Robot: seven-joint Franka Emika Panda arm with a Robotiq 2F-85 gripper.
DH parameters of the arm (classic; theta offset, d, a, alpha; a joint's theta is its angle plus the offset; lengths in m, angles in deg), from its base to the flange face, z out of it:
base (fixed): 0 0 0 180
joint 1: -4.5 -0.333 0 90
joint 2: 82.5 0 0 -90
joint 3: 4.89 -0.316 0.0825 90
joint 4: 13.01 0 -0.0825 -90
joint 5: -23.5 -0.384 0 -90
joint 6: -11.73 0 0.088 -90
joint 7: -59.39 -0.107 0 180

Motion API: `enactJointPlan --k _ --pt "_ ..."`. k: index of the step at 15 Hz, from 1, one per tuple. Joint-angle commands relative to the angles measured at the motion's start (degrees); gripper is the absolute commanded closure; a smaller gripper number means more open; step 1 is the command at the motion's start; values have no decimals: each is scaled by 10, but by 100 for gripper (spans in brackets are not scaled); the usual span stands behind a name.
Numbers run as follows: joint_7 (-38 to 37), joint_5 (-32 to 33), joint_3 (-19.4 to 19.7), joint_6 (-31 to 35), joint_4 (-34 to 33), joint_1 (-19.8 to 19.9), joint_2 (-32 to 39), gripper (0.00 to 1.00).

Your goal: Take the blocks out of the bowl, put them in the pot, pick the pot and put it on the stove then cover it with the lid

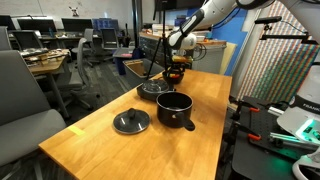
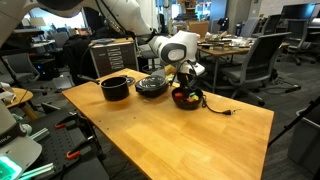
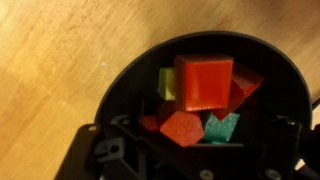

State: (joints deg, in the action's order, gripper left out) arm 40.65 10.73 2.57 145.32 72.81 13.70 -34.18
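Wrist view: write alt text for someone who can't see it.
A dark round bowl holds a pile of toy blocks, with a large orange-red cube on top and a yellow piece and a teal piece beside it. The open gripper shows along the bottom edge; the bowl sits on a wooden table.

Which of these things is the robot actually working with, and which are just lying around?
Part of the job: blocks, bowl, pot, stove, lid, and the open gripper above the bowl.

Just lying about: black cable, yellow tape, office chair.
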Motion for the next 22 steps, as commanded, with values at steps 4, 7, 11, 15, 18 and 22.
enactJointPlan --k 4,7,11,15,18,22 --pt "-48 -26 -2 -72 -72 24 53 34" --pt "-53 -41 -3 -106 -80 41 49 51" --pt "-38 -56 -10 -157 -81 60 22 51" --pt "-14 -52 -15 -180 -64 51 -31 51" --pt "-2 -32 -13 -191 -44 27 -83 51" --pt "32 -20 -26 -196 8 -5 -160 51"
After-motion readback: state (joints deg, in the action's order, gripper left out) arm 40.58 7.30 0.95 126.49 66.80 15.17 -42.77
